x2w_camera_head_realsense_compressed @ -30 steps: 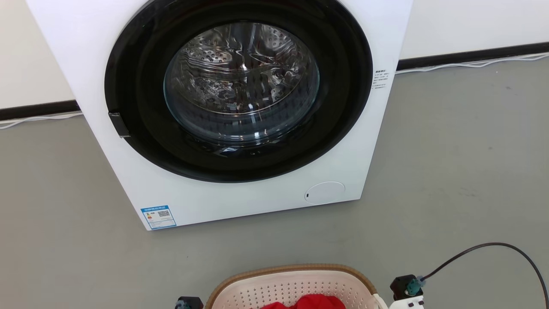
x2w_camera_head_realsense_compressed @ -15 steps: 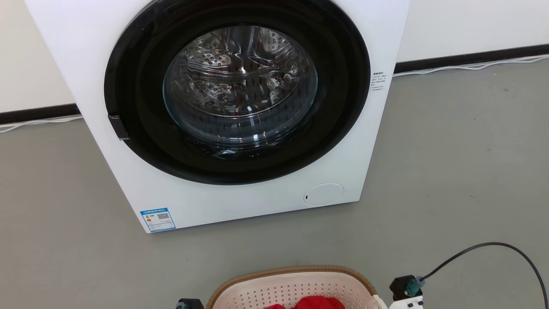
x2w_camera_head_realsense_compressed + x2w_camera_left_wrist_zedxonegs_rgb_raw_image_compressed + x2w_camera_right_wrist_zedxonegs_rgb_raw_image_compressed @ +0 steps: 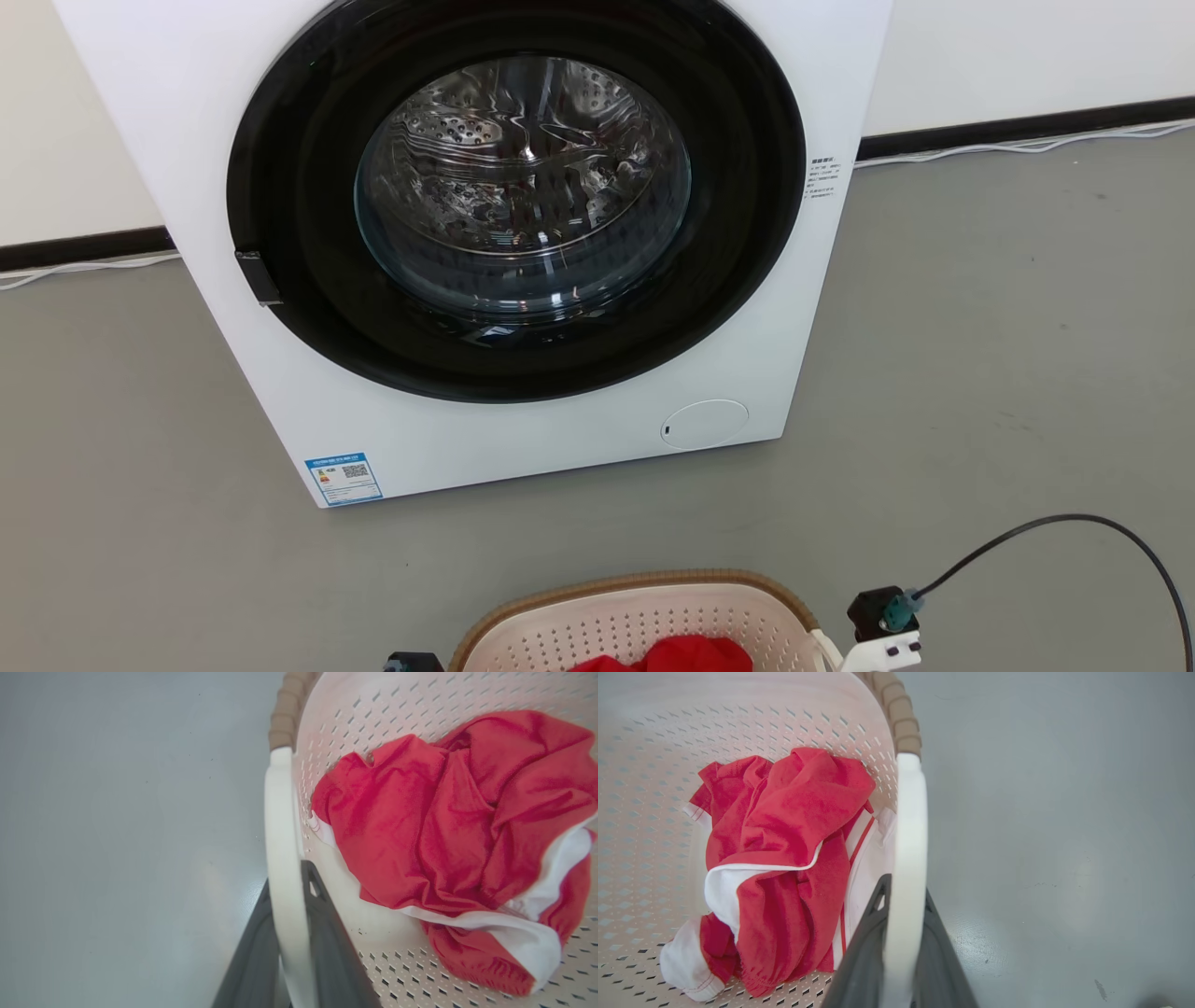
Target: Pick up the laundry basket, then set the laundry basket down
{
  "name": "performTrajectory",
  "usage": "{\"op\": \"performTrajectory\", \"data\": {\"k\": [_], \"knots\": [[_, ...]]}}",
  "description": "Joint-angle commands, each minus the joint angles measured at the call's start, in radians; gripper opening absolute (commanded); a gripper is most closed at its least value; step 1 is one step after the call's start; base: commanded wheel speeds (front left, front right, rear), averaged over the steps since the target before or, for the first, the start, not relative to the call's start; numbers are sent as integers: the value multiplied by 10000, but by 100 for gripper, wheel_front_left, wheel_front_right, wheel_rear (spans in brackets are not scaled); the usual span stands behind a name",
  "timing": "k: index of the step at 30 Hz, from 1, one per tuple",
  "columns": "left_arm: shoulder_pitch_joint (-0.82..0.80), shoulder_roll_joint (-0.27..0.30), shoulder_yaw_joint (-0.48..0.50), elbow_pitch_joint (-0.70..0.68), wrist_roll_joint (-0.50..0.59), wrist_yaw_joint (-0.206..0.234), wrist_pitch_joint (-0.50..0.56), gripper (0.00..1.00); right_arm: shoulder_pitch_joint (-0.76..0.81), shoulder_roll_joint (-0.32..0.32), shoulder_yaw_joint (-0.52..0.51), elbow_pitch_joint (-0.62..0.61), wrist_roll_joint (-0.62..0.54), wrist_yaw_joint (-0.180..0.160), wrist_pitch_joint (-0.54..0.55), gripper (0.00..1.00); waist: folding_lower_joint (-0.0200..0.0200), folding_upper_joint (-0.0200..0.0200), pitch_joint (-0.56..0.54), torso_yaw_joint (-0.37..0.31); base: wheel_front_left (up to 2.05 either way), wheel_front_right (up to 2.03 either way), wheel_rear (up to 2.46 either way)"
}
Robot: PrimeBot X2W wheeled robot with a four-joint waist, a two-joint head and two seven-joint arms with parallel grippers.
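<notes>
The laundry basket [image 3: 635, 588], cream and perforated with a brown woven-look rim, lies at the bottom middle of the head view, in front of the washing machine. Red and white clothes [image 3: 448, 826] lie inside it. In the left wrist view my left gripper [image 3: 286, 877] is shut on the basket's white loop handle [image 3: 280, 812]. In the right wrist view my right gripper [image 3: 905, 889] is shut on the other white handle [image 3: 910, 812]. Whether the basket touches the floor I cannot tell.
A white front-loading washing machine [image 3: 523, 439] with a closed dark round door [image 3: 523, 196] stands close ahead on the grey floor [image 3: 1008, 373]. A black cable [image 3: 1074, 523] arcs from my right wrist [image 3: 882, 621]. White cables run along the wall's dark skirting [image 3: 1027, 121].
The basket rim and my right wrist have moved slightly up the head view. The camera itself shifted a little before that. Both grips stay as they were.
</notes>
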Motion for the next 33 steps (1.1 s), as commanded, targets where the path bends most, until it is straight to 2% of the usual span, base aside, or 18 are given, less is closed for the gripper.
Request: {"op": "performTrajectory", "data": {"k": [1,33], "knots": [[-432,70,98,-94,0,30,-207,0,-373,166,225,-185,61,85,-146,0,0,0,-3,0,0,0,0],[-605,70,-484,-51,-611,109,-299,0,-486,166,448,-66,288,85,-224,0,0,0,187,59,0,0,0]]}}
